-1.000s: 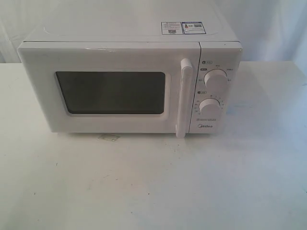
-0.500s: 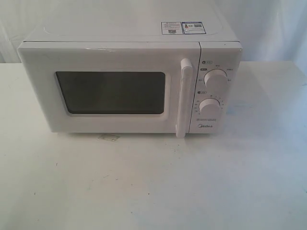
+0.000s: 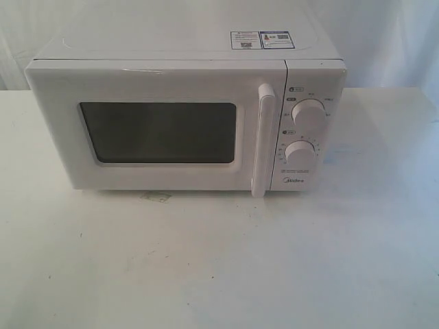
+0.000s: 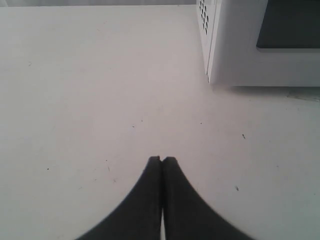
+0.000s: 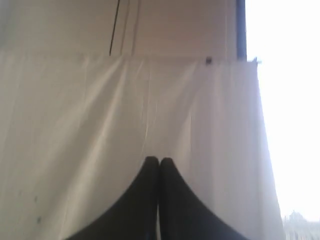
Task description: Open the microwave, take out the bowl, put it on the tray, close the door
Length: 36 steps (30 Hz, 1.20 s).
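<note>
The left gripper [image 4: 161, 159] hung pinched together, empty, above the table [image 4: 100, 100] near the microwave [image 4: 235, 50]; the right gripper [image 5: 159, 159] likewise, facing white cloth [image 5: 100, 125]. The door [image 3: 158, 82] sat flush.

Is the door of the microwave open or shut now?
Shut. The door lies flush in the front of the microwave, with no gap beside the control panel.

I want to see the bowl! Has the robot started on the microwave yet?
Nothing looks done: the microwave door is shut. Nothing is in hand: the left end effector and right end effector are closed, empty, away from the handle. Left to do: open it, move the bowl to the tray, close it. Neither bowl nor tray shows.
</note>
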Each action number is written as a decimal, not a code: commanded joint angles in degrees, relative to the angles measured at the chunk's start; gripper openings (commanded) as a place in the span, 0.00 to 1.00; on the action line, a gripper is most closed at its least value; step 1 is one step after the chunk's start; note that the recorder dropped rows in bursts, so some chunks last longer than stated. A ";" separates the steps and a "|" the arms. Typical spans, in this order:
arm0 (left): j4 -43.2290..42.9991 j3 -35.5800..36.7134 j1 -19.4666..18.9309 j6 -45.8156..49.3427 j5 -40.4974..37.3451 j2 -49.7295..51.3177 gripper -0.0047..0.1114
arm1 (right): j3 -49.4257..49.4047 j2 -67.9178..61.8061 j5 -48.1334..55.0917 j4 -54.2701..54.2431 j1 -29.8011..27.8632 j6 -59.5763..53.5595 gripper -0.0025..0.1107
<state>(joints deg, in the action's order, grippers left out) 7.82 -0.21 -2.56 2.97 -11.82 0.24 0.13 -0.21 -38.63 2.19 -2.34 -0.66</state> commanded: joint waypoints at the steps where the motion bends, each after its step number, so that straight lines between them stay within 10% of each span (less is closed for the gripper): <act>1: 0.31 0.21 0.45 0.04 -0.19 -0.24 0.04 | 2.80 0.21 -8.47 -4.01 -0.32 -0.70 0.02; 15: 0.31 0.21 0.45 0.04 -0.19 -0.24 0.04 | 39.10 -28.77 62.88 -10.10 -0.32 -17.21 0.02; 31: 0.31 0.21 0.45 0.04 -0.19 -0.24 0.04 | 39.10 -46.18 56.20 -23.48 -0.32 -17.32 0.02; 36: 0.31 0.21 0.45 0.04 -0.19 -0.24 0.04 | 39.36 -54.67 66.76 -45.58 3.70 -43.07 0.02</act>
<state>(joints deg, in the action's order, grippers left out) 7.82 -0.21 -2.56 2.97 -11.82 0.24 39.23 -50.72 22.06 -29.94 -0.91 -27.66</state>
